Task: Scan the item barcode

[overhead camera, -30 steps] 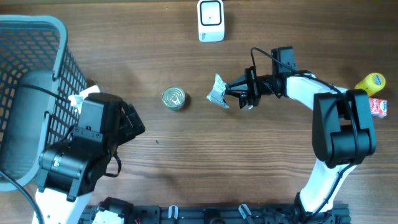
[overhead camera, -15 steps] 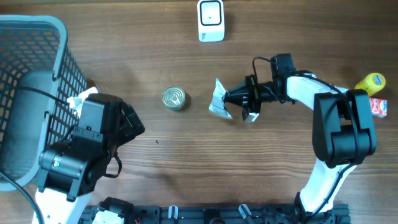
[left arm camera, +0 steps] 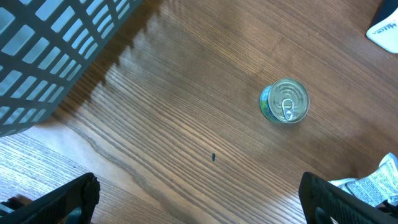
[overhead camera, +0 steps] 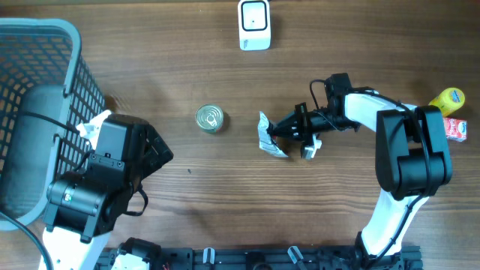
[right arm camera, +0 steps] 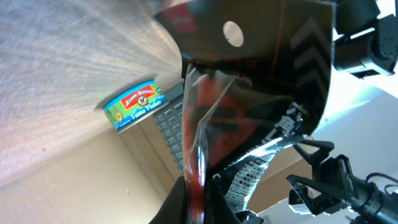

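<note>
At the far left a grey mesh basket (overhead camera: 79, 82) stood on the wooden table (overhead camera: 247, 202). By its right wall hung the left gripper (left arm camera: 199, 202), its jaws spread wide apart; the left wrist view showed only bare wood between them. Further right, toward the middle of the table, a tin can (overhead camera: 209, 118) stood upright with its ring-pull lid facing up. The right wrist view caught its green and yellow label from the side. At the far edge, right of the can and well apart from it, sat the white scanner (overhead camera: 254, 26). On the near side of the scanner and just right of the can was the packet (overhead camera: 266, 136), a crinkled, shiny wrapper with white printed patches. The right gripper (overhead camera: 277, 130) reached in from the right and was clamped tight on its right-hand edge. From the right wrist camera the pinched film ran in a narrow fold between the jaws, clear plastic with something red inside and black-on-white print lower down. Whether that print was the barcode could not be told, nor whether the packet rested on the wood or hung just above it. Past the arm's white link, at the right edge, a yellow bottle (overhead camera: 448, 99) lay just beside a small red carton (overhead camera: 456, 129).
</note>
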Controlling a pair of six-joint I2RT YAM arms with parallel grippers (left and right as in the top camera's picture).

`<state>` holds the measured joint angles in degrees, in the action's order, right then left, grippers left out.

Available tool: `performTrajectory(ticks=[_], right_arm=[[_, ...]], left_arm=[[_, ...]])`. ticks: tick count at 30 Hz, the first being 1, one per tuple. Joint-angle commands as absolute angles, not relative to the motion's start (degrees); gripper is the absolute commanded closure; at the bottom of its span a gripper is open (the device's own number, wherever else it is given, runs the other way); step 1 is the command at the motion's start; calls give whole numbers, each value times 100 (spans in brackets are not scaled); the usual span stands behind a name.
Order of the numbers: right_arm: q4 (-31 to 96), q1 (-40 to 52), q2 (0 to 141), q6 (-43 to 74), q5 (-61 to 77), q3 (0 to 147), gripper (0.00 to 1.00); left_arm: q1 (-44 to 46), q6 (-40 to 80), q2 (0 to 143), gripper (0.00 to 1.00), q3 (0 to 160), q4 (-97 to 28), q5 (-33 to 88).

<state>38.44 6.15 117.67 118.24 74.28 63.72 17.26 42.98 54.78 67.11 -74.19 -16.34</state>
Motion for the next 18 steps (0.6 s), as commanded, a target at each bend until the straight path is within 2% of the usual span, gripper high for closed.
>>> performTrajectory(ticks=[1, 8, 11, 13, 16, 18], right_arm=[[2816, 602, 11878, 11843, 7559, 6331, 95], [-373, 609, 11872, 11850, 8864, 6692, 95], [-1927, 655, 11869, 11863, 8593, 6831, 95], [-3632, 659, 11869, 11754, 8187, 6831, 95], [-5009, 659, 11869, 11384, 7865, 6831, 95], [-5577, 659, 11869, 10731, 7767, 6831, 95]], left_arm=[[1737, 4423, 5454, 0, 6746, -7417, -1608], [1737, 4421, 5454, 0, 6746, -7306, -1608], [1737, 4421, 5454, 0, 6746, -7203, -1608], [1737, 4421, 5500, 0, 6746, -7135, -1608], [1737, 4421, 5621, 0, 6744, -7087, -1608], [1737, 4421, 5760, 0, 6746, -7083, -1608]])
